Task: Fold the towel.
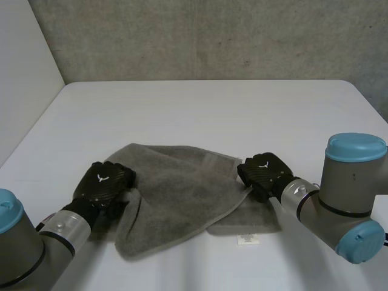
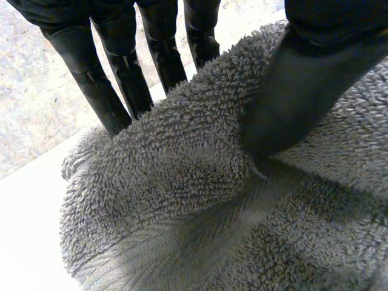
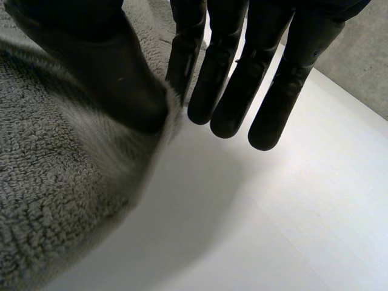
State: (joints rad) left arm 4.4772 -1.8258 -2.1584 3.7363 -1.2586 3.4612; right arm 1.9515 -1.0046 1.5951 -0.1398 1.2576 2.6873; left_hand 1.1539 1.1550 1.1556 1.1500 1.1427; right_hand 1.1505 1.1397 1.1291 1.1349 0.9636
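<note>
1. Grey looped terry cloth makes up the rectangular towel (image 1: pixel 182 194). It lies rumpled on the near half of the flat white table (image 1: pixel 212 109), between the two arms. One layer lies diagonally across another, and a small white label (image 1: pixel 247 240) shows at the near edge.
2. The black left hand (image 1: pixel 104 182) sits at the towel's left edge. In the left wrist view its straight fingers (image 2: pixel 103 91) pass behind a raised bunch of cloth while the thumb (image 2: pixel 291 103) presses the front, so the cloth is pinched between them.
3. The black right hand (image 1: pixel 264 173) sits at the towel's far right corner. In the right wrist view its thumb (image 3: pixel 103 73) appears to clamp the towel's edge against the nearest finger. The other fingers (image 3: pixel 279 91) hang straight over bare table.
4. Handling estimate: the towel is soft, limp and light. It will sag wherever it is unsupported and will not hold a crease unaided. The looped pile should give good friction, so slipping out of a pinch is unlikely. It is not fragile.
5. Recommended hold: pinch at corners or along an edge, one hand on each side, keeping the edge between them taut. A mid-edge hold would likely let the corners droop.
</note>
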